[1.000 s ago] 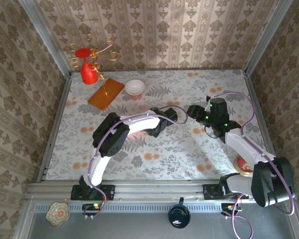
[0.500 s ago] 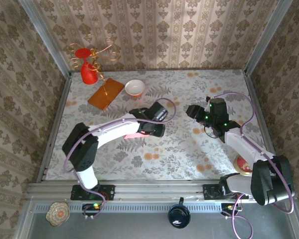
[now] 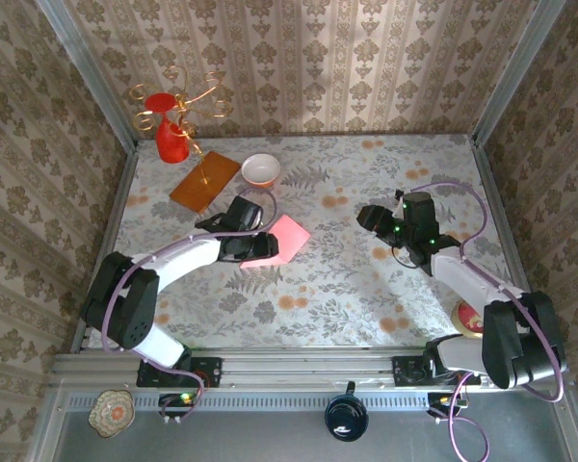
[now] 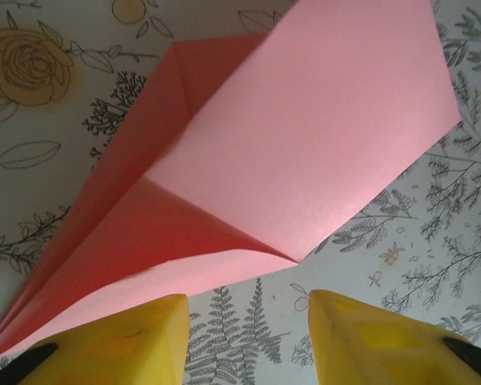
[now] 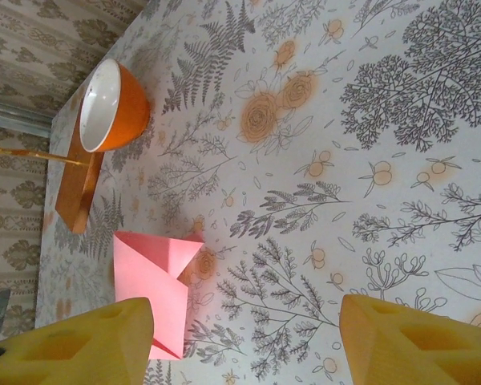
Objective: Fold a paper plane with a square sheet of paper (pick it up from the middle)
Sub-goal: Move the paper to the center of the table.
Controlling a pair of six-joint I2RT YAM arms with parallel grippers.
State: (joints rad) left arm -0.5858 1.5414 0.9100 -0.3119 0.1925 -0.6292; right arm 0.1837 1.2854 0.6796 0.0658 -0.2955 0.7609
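Gaping empty: left end effector (image 4: 244, 325), right end effector (image 5: 244, 333); one folded paper sheet (image 4: 305, 144).

Folded pink paper (image 4: 305, 144) lies on floral table (image 4: 40, 144) before parted yellow fingers (image 4: 128, 345).

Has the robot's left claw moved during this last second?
Yes. The left gripper has drawn back leftward, toward the wooden board, uncovering the pink paper.

From above, the left gripper (image 3: 253, 247) hides the left edge of the paper (image 3: 287, 236). In the left wrist view its far corner is cut off at the top, and its near tip is in view at the left edge.
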